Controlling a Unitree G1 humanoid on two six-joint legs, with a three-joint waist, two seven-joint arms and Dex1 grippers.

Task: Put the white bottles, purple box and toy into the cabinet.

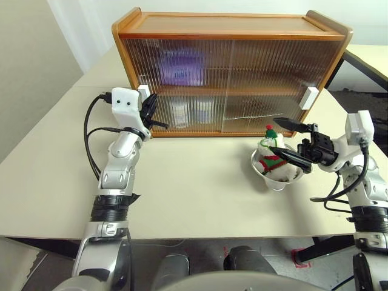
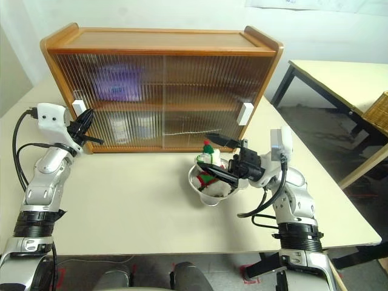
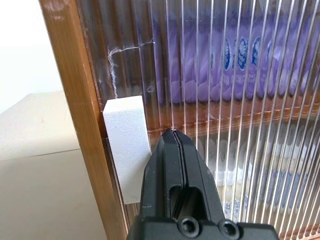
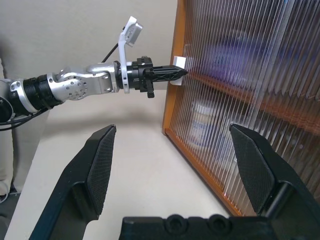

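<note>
Left tool, fingers pressed together and holding nothing, is touching the cabinet door beside its white handle. Right tool, spread wide and empty, is held above the toy in the bowl.

A wide cream-topped table is seen set against a plain white wall, evenly lit. A second pale table on dark legs is placed to the right, across a gap of grey floor. A woven basket is glimpsed at the right edge. Red tape marks are visible on the floor below the near edge.
</note>
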